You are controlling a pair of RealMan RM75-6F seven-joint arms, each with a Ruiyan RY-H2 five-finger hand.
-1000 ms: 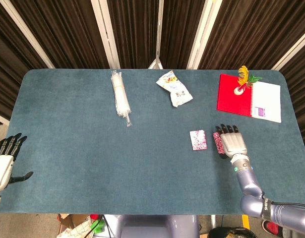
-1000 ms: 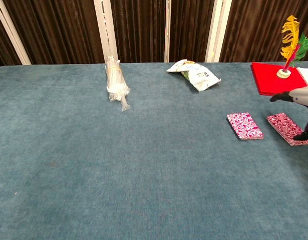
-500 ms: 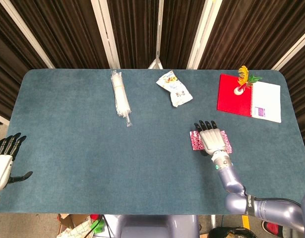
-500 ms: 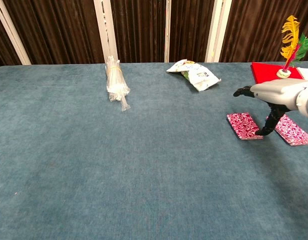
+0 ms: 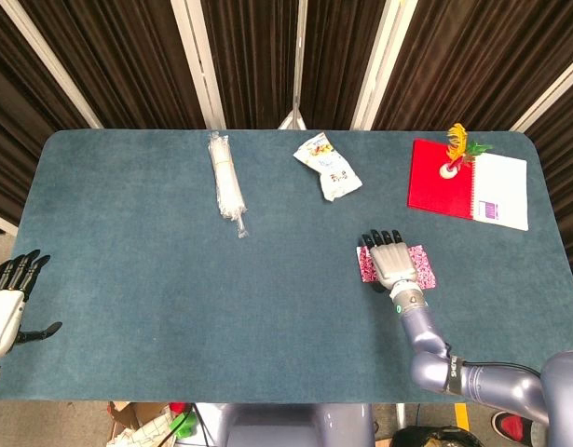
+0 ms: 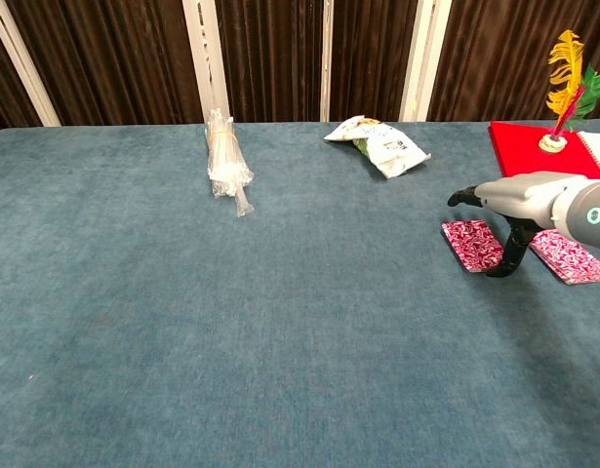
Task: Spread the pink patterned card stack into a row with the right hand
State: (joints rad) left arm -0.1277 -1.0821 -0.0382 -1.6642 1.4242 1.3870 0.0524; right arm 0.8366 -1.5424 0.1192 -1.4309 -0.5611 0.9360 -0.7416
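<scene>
Blue-green felt-like table top (image 5: 156, 279) with rounded corners, filling most of both views. Behind it, dark brown pleated curtains (image 5: 109, 65) crossed by slanted white poles (image 5: 195, 56). Under the near edge, a cluttered floor strip (image 5: 151, 424). Even overhead lighting.

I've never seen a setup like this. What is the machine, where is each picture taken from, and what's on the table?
This is a two-armed robot with humanlike hands, steered remotely by a person. The head view looks down on the blue table; the chest view looks across it from lower down. The right hand rests palm-down on the pink patterned card stack, with a second pink pile beside it. It holds nothing. The left hand waits open at the table's edge. Also lying there: a bundle of plastic-wrapped straws, a snack bag and a red notebook with a feathered ornament on it.
</scene>
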